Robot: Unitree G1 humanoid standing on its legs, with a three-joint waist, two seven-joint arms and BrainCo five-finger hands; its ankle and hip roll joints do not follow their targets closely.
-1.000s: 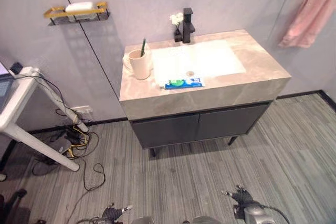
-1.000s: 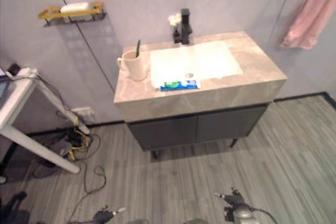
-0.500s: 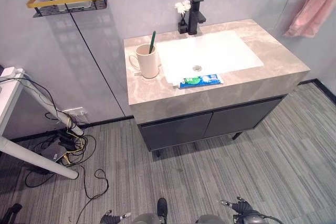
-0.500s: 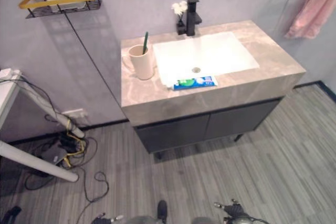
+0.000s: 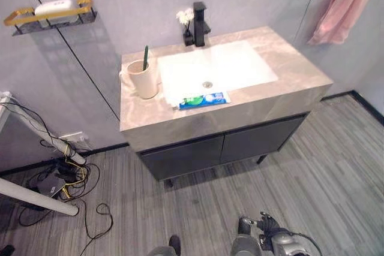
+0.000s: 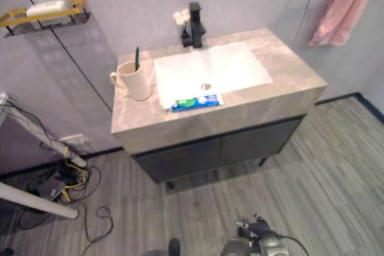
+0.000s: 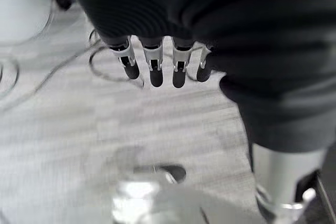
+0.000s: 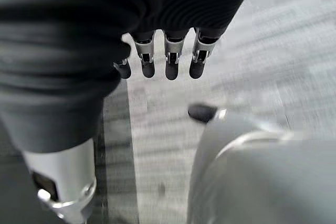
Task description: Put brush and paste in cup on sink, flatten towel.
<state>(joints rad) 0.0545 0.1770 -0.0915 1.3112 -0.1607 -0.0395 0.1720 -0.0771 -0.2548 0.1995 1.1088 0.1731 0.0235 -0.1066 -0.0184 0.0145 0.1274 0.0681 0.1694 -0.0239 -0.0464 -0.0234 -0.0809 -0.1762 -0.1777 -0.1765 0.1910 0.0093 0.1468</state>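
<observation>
A beige cup (image 5: 143,80) stands on the left of the marble counter (image 5: 288,70), with a dark green brush (image 5: 145,57) upright in it. The blue-green paste tube (image 5: 204,100) lies flat at the front rim of the white sink basin (image 5: 213,67). A pink towel (image 5: 343,4) hangs bunched from a black bar high on the right wall. My right hand (image 5: 271,238) hangs low over the floor, far from the counter, fingers (image 8: 170,66) straight and holding nothing. My left hand (image 7: 153,72) also hangs over the floor, fingers relaxed and bare.
A black faucet (image 5: 199,17) and small white flowers (image 5: 183,16) stand behind the basin. A gold wall shelf (image 5: 48,13) holds soap at the left. A white table leg (image 5: 36,199) and cables (image 5: 66,178) lie on the floor at the left. Dark cabinet doors (image 5: 222,148) sit below the counter.
The whole picture has shifted as the camera moved; the vanity now sits further left in view. Cup, brush, paste and towel stay where they were. Both hands stay low.
</observation>
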